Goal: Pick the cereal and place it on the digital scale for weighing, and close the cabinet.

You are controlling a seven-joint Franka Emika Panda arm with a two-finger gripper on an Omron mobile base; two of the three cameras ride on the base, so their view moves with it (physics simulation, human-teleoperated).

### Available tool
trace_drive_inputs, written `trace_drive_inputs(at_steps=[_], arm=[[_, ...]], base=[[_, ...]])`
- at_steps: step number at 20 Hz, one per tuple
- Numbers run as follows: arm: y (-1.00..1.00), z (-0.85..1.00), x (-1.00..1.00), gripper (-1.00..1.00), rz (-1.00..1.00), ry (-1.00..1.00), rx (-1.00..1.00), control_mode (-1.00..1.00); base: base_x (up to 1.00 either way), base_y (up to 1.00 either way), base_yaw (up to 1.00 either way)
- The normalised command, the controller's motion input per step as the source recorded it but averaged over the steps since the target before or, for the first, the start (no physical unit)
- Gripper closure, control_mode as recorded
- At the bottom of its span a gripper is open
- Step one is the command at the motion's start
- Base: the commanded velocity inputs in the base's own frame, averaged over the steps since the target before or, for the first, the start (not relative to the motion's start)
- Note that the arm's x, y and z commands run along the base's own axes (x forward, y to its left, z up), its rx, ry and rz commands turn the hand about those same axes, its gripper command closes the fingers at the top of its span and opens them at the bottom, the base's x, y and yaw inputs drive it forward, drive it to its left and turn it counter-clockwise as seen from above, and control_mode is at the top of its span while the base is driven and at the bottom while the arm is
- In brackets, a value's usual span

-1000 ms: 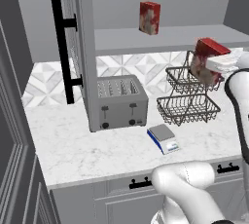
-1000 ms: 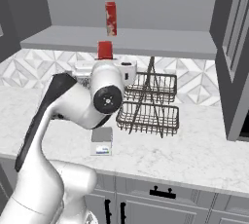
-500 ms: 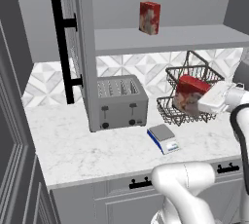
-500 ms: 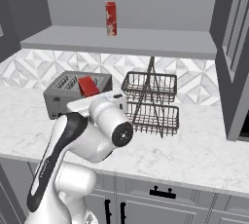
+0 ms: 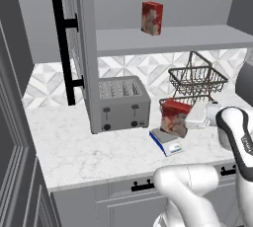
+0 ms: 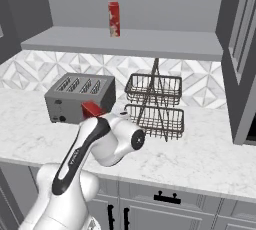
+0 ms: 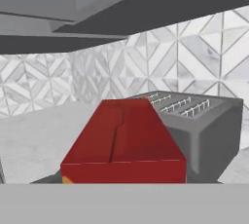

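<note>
One cereal [image 5: 174,118] box clamped in pincer [image 5: 193,118] above digital scale [image 5: 166,141], second box [image 5: 151,18] on cabinet shelf [image 5: 168,40]

The cereal [image 5: 174,117], a red cardboard box with a pale picture on its front, is clamped in the gripper [image 5: 190,119] and tilted slightly. The digital scale [image 5: 166,141], blue base with a light top plate, lies flat directly below the gripper. The cabinet [image 5: 74,48] stands open above and left of the gripper.
</note>
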Motion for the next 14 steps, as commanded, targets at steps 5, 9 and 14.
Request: trace_drive_inputs(at_steps=[5,9,14], arm=[[0.0,-0.7,0.86,1.0,0.14,0.03,0.0,-1.0],[0.0,-0.44,0.87,1.0,0.01,0.01,0.0,-1.0],[0.0,-0.27,0.51,1.0,-0.03,0.0,0.0,-1.0]], base=[[0.0,0.0,0.0],[0.0,0.0,0.0],[0.0,0.0,0.0]])
